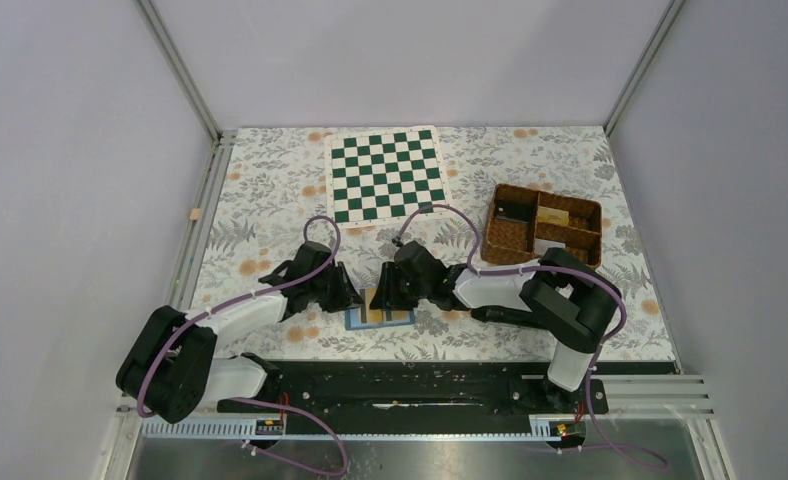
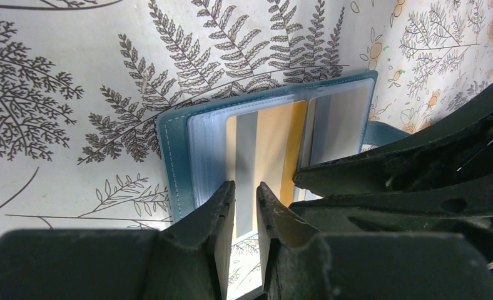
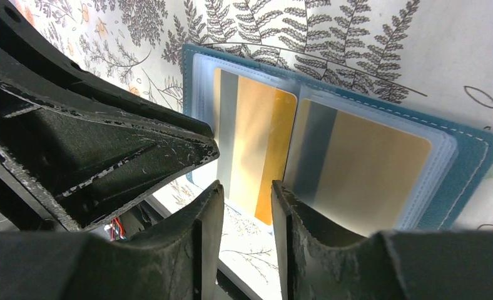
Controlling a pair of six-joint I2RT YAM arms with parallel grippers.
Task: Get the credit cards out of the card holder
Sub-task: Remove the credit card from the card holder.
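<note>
The blue card holder (image 1: 402, 319) lies open on the floral cloth between my two grippers. In the left wrist view the card holder (image 2: 174, 147) has a tan-gold credit card (image 2: 272, 147) sticking partly out of its clear pocket towards the middle fold. My left gripper (image 2: 246, 190) hovers over that card's near end, jaws a narrow gap apart with nothing between them. My right gripper (image 3: 247, 190) is open over the same card (image 3: 256, 137). A second credit card (image 3: 369, 162) sits fully in the other leaf of the holder (image 3: 472, 150). Both grippers (image 1: 353, 297) (image 1: 380, 293) crowd together.
A green-and-white chequered board (image 1: 387, 175) lies at the back centre. A brown wicker basket (image 1: 544, 226) with compartments stands at the right and holds a small tan item (image 1: 555, 216). The table's metal front rail (image 1: 420, 385) runs just in front of the holder's near edge.
</note>
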